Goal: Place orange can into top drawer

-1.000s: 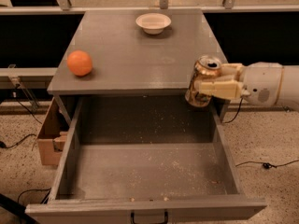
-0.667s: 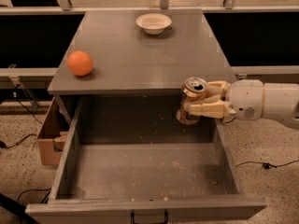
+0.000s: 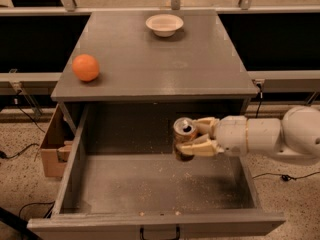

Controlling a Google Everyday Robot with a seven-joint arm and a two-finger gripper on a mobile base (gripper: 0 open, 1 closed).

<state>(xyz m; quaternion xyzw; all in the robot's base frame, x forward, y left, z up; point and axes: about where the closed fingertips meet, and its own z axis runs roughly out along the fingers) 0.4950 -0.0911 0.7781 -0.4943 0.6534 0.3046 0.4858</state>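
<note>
- Over the top drawer [image 3: 140,189], what's the gripper [image 3: 186,136] doing?
- Pinching the orange can [image 3: 184,129]. One finger on the far side, one on the near side, both pressed on the can's wall.
- Where's the can, exactly?
- Inside the drawer's outline, toward the back & a bit R of the middle as we look. It sits right betw. the fingers, so no gap from can to gripper.
- Standing up or lying down?
- Standing up. Silver top looks up, so its long way runs up & down. The arm [image 3: 265,136] comes in flat from the R of the view, so the fingers hug the can sideways.
- Is it on the drawer floor yet?
- Can't tell for sure. Looks like it hangs a little above the speckled floor; its bottom is in shadow.
- What does the next move need?
- Prob. just straight down, then let go. The floor is under the can, not beside it, so no sideways push. Keep it upright or it may tip & roll.
- And the round orange fruit [image 3: 86,67]?
- Not our thing. It's up on the cabinet top [image 3: 165,69], well apart from the can.
</note>
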